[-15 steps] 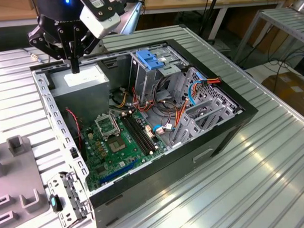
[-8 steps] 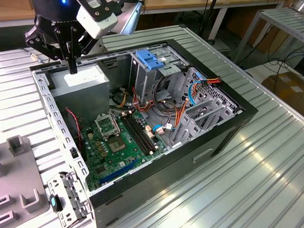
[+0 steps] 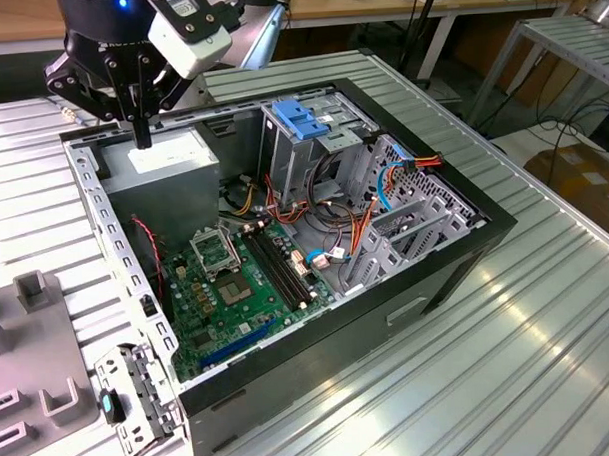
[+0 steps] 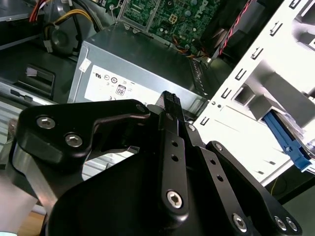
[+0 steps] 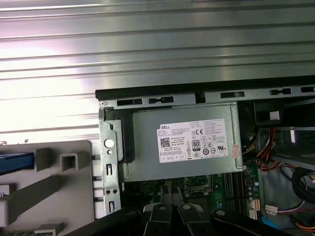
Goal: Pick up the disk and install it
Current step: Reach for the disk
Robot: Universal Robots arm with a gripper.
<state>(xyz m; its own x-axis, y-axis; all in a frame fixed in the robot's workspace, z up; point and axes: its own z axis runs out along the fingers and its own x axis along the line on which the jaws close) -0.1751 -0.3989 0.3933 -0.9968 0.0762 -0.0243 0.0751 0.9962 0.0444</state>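
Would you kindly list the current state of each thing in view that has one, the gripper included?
gripper: shut, holding nothing, poised just above the power supply.
power supply: mounted in a corner of the case, sticker facing up.
computer case: lying on its side, side panel off, interior exposed.
drive cage: standing upright inside the case, blue top uppermost.

Just under the end effector [image 3: 141, 137] sits the grey power supply box [image 3: 168, 173] with a white sticker, inside the open computer case [image 3: 319, 350] on the ribbed desk [image 3: 549, 360]. Farther from it lie the green motherboard [image 3: 227, 291], then the blue-topped drive cage [image 3: 307, 148] and tangled cables [image 3: 359, 226]. A grey fixture [image 3: 39, 367] rests outside the case.
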